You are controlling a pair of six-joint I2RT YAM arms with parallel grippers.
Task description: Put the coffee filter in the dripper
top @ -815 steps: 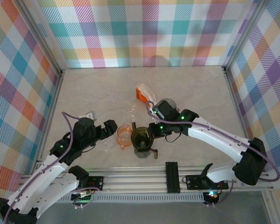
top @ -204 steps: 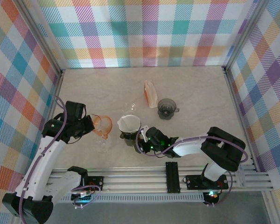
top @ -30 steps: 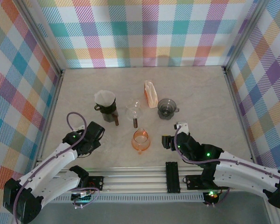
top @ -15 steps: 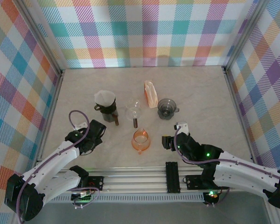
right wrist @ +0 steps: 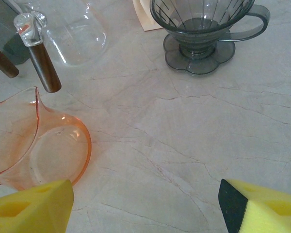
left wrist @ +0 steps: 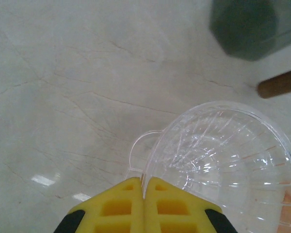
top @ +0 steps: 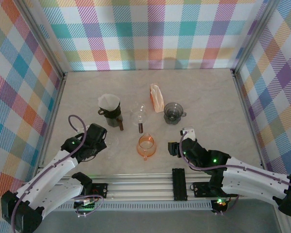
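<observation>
A white coffee filter [top: 109, 101] sits in the dark green dripper [top: 111, 115] at the back left, which has a brown wooden handle [top: 120, 124]. A clear plastic dripper [left wrist: 223, 155] rests on the table near it. My left gripper [left wrist: 144, 187] is shut on that clear dripper's rim beside its loop handle; from above, the left gripper [top: 102, 141] lies just in front of the green dripper. My right gripper [right wrist: 145, 213] stands open over bare table, seen from above as the right gripper [top: 173, 147] to the right of an orange jug [top: 146, 145].
A glass dripper [top: 139, 114] with a wooden handle [top: 140, 127], a grey dripper [top: 173, 112] and a pack of filters [top: 156, 97] stand mid-table. The green dripper's base [left wrist: 245, 26] is just beyond the clear one. Plaid walls enclose the table [top: 208, 97].
My left gripper has closed onto the clear dripper's rim and the left arm has shifted slightly forward. The right arm has moved and its gripper has opened.
</observation>
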